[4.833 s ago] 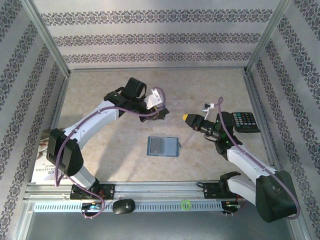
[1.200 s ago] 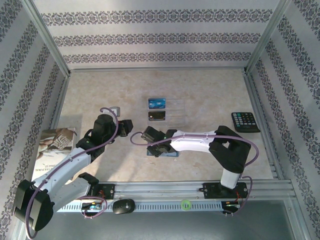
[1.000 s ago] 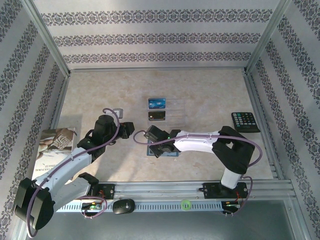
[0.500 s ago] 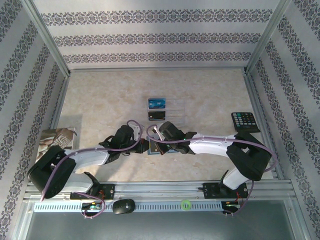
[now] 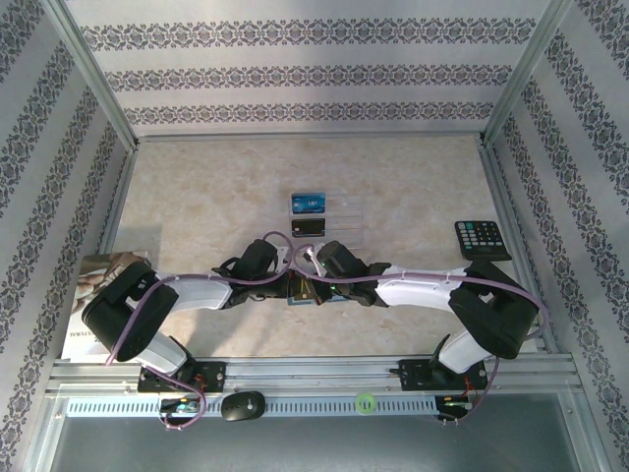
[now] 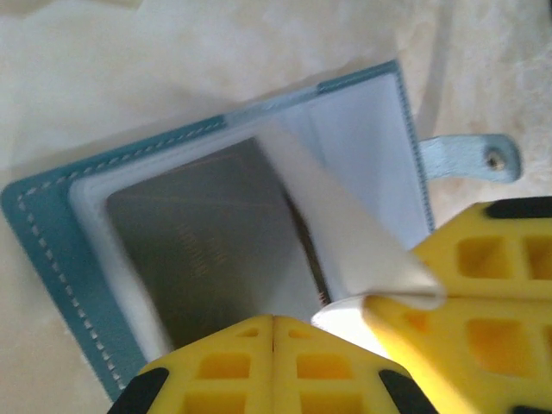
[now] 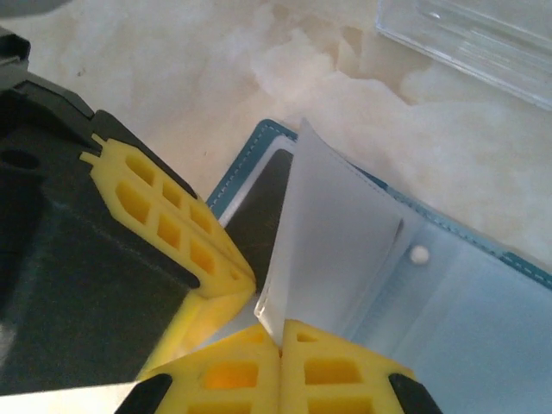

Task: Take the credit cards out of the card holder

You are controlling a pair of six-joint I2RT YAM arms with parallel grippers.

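A: Where's the card holder (image 6: 52, 259)?
B: Open flat at the table's (image 5: 197, 197) 6 o'clock, long axis 9-to-3. My right gripper (image 7: 279, 341), at its 3, pinches the clear leaf (image 7: 336, 250) upright; my left gripper (image 6: 272, 323), at 9, is closed against the dark card (image 6: 207, 250), nearest it.

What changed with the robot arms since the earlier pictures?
The left gripper swung right to the card holder and shut. The right gripper stayed at it, shut on a clear pocket. The two cards and the calculator did not move.
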